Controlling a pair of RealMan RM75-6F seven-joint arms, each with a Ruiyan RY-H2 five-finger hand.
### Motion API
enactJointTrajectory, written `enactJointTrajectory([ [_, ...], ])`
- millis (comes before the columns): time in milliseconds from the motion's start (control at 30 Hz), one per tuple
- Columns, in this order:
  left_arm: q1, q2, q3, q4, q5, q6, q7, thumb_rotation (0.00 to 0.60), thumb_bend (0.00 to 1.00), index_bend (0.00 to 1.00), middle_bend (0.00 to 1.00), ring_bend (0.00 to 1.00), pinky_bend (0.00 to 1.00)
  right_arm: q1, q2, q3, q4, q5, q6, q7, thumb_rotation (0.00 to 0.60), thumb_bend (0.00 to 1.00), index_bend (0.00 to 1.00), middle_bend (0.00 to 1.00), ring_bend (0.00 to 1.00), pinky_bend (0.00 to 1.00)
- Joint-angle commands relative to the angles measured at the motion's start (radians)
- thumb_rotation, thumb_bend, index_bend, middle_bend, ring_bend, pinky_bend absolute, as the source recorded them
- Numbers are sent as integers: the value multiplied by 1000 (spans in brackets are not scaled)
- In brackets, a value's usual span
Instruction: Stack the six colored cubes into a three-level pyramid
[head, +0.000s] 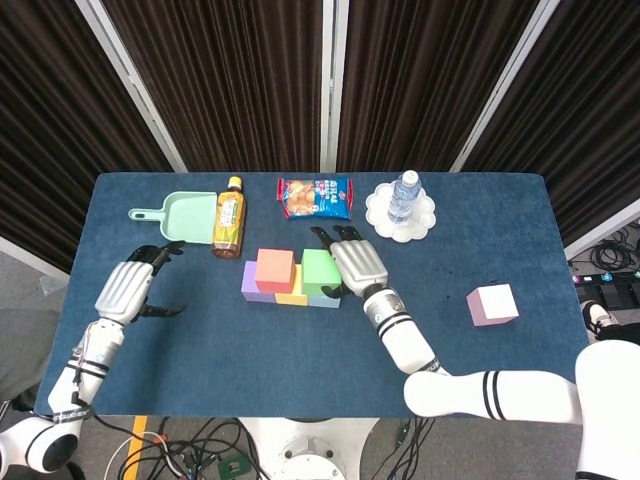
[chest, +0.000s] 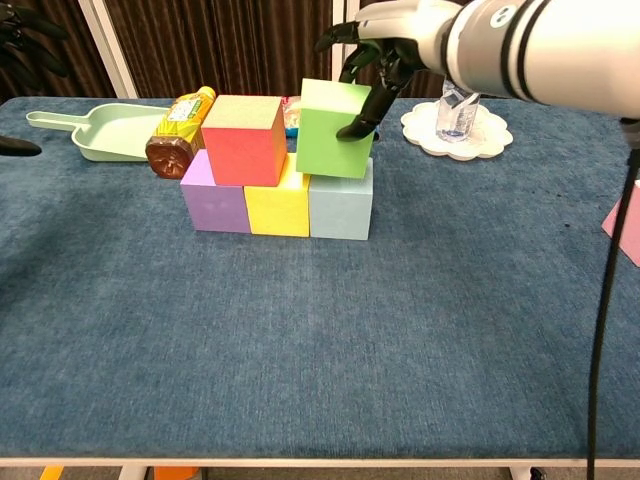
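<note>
The table (chest: 300, 330) wore a blue, carpet-like cloth. On it three matte cubes formed a row: purple cube (chest: 213, 196), yellow cube (chest: 278, 203), pale blue cube (chest: 341, 204). A red cube (chest: 243, 140) sat over the purple-yellow seam. Beside the red cube, the right hand (chest: 385, 45) gripped a green cube (chest: 335, 128) in curled fingers, tilted, at the pale blue cube's top. A pink cube (head: 493, 304) lay well right of the row. The left hand (head: 128, 288) hovered left of the row, fingers loosely apart, holding nothing.
</note>
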Motion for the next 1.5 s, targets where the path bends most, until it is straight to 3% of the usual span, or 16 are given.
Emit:
enactJointTrajectory([
  [33,5,0,0,5,8,2,-12,600,89,135,229,274,159,14,-25,0,9,20,29,-22,600,245,0,431,41,0],
  [633,18,0,-1,30,37,-6,-71,600,89,134,228,274,159,32,-73,9,32,72,73,-63,600,244,0,407,33,0],
  [1100,25,-3,-5,38,47,-3,-85,600,89,128,223,247,159,15,-56,2,7,56,47,-50,600,202,0,163,0,0],
  [1500,31,7,-5,22,40,-12,-81,600,88,122,218,247,159,-28,46,-48,-14,-149,-78,21,600,117,0,183,0,0],
])
